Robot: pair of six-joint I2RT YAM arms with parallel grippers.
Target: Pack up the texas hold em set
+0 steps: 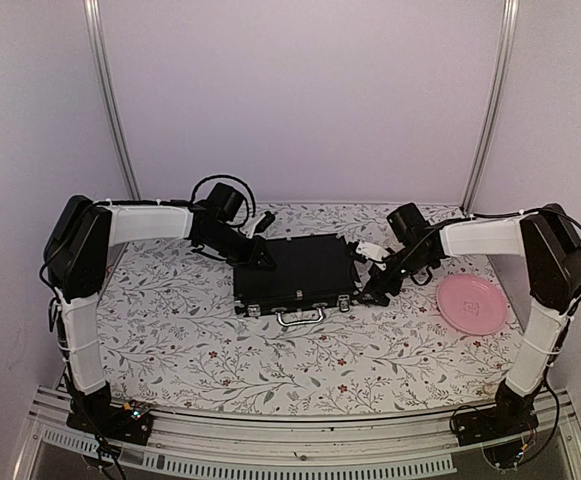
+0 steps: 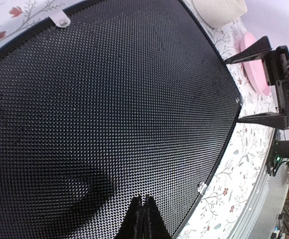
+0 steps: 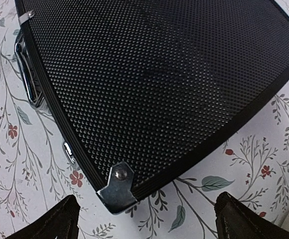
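walls [image 1: 300, 100] pale lilac | table [image 1: 220, 360] floral cloth (vine print) | posts [image 1: 112, 100] silver

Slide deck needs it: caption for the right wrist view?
Open right gripper facing the silver-capped corner of the closed black dimpled briefcase on the floral-print tablecloth.

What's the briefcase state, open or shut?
Shut: the black briefcase lies flat with its lid down, seam closed around the corner in the right wrist view. Whether its latches are fastened, cannot tell.
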